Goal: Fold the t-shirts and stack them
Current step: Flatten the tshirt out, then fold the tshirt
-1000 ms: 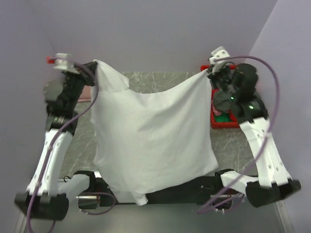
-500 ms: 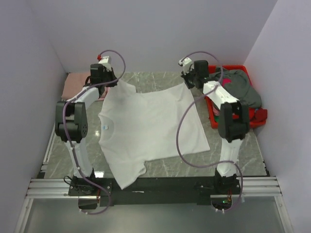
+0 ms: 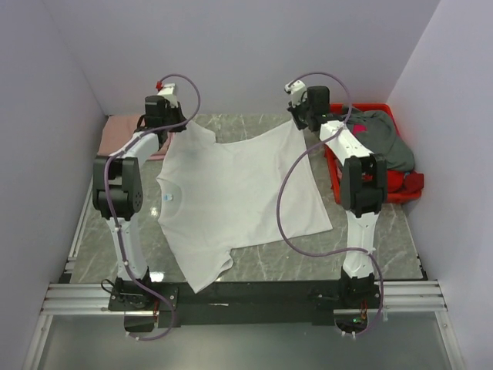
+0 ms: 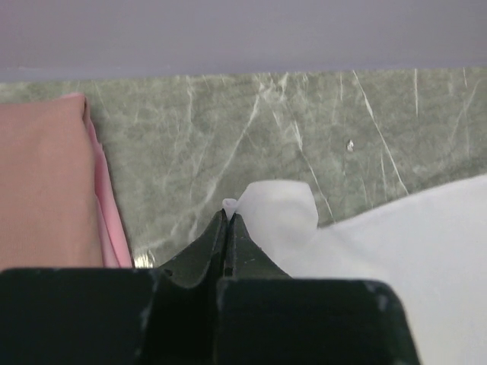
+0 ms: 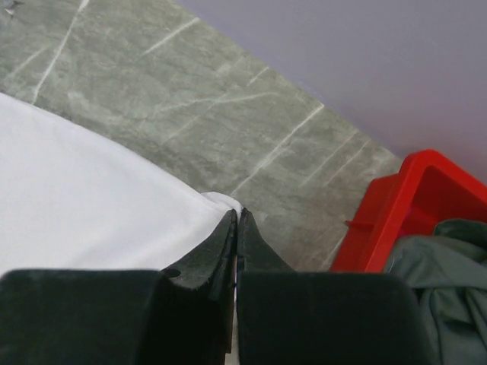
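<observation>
- Seen from above, the white t-shirt (image 3: 239,196) lies spread on the table (image 3: 385,239), one corner drooping over the near edge at bottom of frame.
- My left gripper (image 4: 227,217) pinches its far left corner; the wrist view shows the nip.
- My right gripper (image 5: 237,217) pinches the far right corner.
- Farther off, a folded salmon-pink shirt (image 4: 46,182) lies at upper left, and a grey shirt (image 5: 445,262) sits in the red bin (image 5: 396,213) at upper right.
</observation>
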Controlling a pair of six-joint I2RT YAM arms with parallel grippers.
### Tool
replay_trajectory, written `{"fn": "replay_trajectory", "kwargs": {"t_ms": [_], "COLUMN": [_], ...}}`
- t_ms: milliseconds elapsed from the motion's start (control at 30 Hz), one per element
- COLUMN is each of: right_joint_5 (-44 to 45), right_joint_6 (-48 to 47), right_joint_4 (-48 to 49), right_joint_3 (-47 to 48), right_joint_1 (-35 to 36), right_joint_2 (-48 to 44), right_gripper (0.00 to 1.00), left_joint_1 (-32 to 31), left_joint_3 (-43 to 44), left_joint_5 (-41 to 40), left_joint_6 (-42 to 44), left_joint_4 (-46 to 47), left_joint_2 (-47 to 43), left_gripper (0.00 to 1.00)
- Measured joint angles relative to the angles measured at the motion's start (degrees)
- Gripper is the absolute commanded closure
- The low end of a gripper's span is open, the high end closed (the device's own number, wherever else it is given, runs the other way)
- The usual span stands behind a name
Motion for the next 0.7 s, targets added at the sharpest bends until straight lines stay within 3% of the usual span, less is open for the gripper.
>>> {"fn": "replay_trajectory", "kwargs": {"t_ms": [300, 700], "right_joint_5": [-0.6, -3.2], "right_joint_6": [0.3, -4.2], "right_joint_4": [0.9, 4.3], "right_joint_3": [-5.3, -4.1], "right_joint_1": [-2.4, -2.1], "right_joint_2": [-1.4, 0.7], "right_gripper": [1.0, 1.0], "left_joint_1": [0.2, 1.2], "left_joint_3": [-10.8, -12.1], "left_joint_5": [0.9, 1.8], "left_joint_6": [0.9, 1.8], "left_joint_4": [1.6, 1.8], "left_joint_2": [-10.0, -12.7], "left_gripper": [1.0, 1.0]}}
